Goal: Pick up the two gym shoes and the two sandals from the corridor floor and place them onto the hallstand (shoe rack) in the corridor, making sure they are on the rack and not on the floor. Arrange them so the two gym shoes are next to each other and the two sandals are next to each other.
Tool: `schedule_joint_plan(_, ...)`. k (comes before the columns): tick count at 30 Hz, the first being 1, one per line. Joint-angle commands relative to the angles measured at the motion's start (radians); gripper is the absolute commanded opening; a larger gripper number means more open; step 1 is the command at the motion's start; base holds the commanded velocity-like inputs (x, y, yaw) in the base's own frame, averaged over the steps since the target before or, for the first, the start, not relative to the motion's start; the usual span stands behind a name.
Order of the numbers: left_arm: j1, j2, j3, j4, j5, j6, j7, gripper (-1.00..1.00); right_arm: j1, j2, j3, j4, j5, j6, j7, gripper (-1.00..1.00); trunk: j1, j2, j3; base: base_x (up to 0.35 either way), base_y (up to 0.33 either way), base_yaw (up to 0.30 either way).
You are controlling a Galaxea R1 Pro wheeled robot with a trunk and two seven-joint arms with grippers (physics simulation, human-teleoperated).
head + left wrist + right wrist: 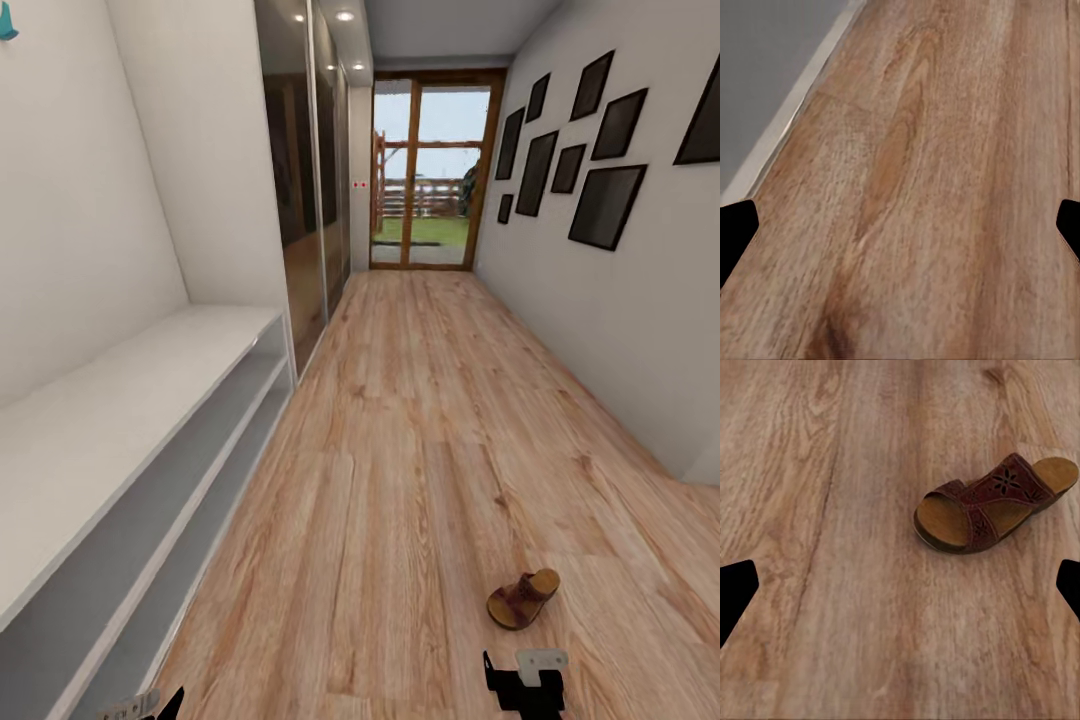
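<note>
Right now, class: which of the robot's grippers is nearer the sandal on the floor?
Right. The right gripper sits just short of the sandal; the left gripper is far across, beside the hallstand.

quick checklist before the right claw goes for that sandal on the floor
1. Target located: dark-brown leather sandal with tan insole lies flat on the light wood-plank floor: ok.
2. Right claw empty, fingers spread: ok.
3. Claw over the sandal: the sandal sits ahead of it, off to one side: not ok.
4. Floor around the sandal free of clutter: ok.
5. Pale grey-white low shoe rack top bare for placing: ok.
6. Left claw empty, open over the floor: ok.
</note>
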Motion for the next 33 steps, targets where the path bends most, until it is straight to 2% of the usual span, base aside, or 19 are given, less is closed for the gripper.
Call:
schedule_joint_plan(1,-0.001,-0.001,0.008,0.001,-0.011,-0.006,-0.005,1.0,0.0,0.0,-0.005,0.002,0.011,-0.003,-0.006,1.0,0.0,0.0,-0.001,0.337,0.081,0.0)
schedule_joint_plan(28,-0.001,-0.003,0.007,0.001,-0.016,-0.005,-0.008,1.0,0.001,0.0,-0.005,0.002,0.01,-0.003,-0.008,1.0,0.0,0.0,-0.001,0.326,0.075,0.0)
schedule_joint_plan(31,-0.002,-0.013,-0.012,0.001,-0.035,-0.004,-0.008,1.0,0.001,0.0,-0.005,0.002,0.009,-0.003,-0.009,1.0,0.0,0.0,-0.001,0.091,0.006,0.0)
schedule_joint_plan(33,-0.002,-0.028,-0.033,-0.006,-0.051,-0.005,-0.007,1.0,0.001,0.0,-0.005,0.002,0.009,-0.003,-0.009,1.0,0.0,0.0,-0.001,0.037,0.003,0.0)
